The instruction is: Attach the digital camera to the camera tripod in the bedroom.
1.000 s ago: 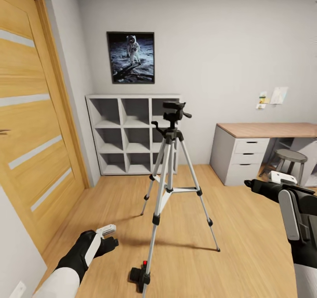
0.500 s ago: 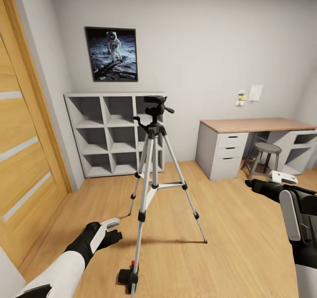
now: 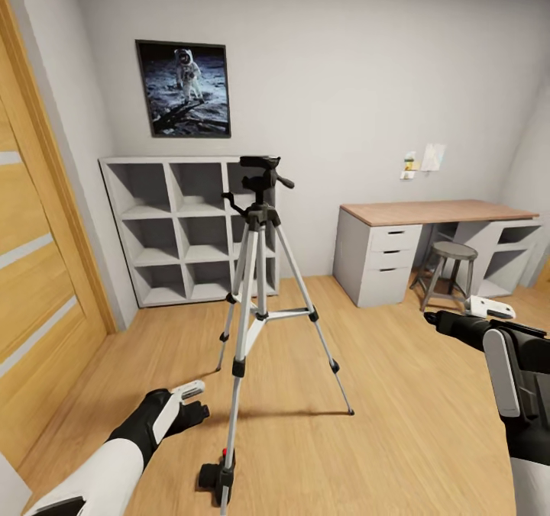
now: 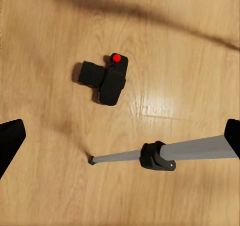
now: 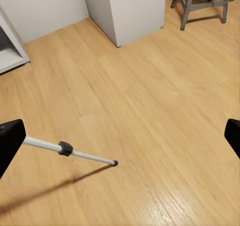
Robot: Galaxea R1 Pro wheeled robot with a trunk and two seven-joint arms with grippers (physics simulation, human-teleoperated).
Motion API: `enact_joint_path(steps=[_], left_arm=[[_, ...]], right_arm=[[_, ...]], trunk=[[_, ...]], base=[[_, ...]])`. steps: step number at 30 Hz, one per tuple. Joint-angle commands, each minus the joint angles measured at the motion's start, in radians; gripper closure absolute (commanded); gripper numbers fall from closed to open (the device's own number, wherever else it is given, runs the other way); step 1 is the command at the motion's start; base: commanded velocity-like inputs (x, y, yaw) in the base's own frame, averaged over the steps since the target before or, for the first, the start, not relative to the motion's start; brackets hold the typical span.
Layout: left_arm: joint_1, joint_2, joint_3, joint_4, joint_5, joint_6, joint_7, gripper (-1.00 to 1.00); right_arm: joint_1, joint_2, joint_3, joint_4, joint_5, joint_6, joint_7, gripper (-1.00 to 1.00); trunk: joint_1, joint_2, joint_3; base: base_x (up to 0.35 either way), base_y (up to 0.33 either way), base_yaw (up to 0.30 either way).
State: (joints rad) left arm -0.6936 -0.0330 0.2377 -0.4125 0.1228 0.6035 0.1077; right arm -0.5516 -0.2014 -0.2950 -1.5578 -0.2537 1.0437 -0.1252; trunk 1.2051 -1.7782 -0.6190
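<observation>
Grey cube shelves (image 3: 183,230) stand against the back wall on the light plank floor (image 3: 397,394). Above the shelves hangs an astronaut picture (image 3: 183,88). Beside the shelves, along the side wall, is an oak door (image 3: 34,272) with frosted stripes. On the shelves' other side stands a wood-topped counter (image 3: 435,212) with white drawers (image 3: 393,260); a round stool (image 3: 449,268) is tucked under it, small notes (image 3: 424,161) pinned above.

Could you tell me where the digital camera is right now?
The digital camera lies on the wooden floor beside the camera tripod's nearest leg, near the left gripper.
</observation>
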Motion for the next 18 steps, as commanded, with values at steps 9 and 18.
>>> enact_joint_path(steps=[9,18], left_arm=[[0.001,0.003,0.007,-0.002,0.013,0.005,0.017,-1.0],[0.002,0.004,0.008,-0.002,0.014,0.006,0.019,-1.0]], right_arm=[[-0.001,-0.001,0.001,0.0,-0.01,0.004,-0.01,-1.0],[-0.001,-0.001,0.002,0.002,-0.009,0.004,-0.01,-1.0]], trunk=[[0.035,-0.064,-0.029],[0.069,-0.127,-0.058]], base=[[0.0,0.0,-0.004],[0.0,0.0,0.0]])
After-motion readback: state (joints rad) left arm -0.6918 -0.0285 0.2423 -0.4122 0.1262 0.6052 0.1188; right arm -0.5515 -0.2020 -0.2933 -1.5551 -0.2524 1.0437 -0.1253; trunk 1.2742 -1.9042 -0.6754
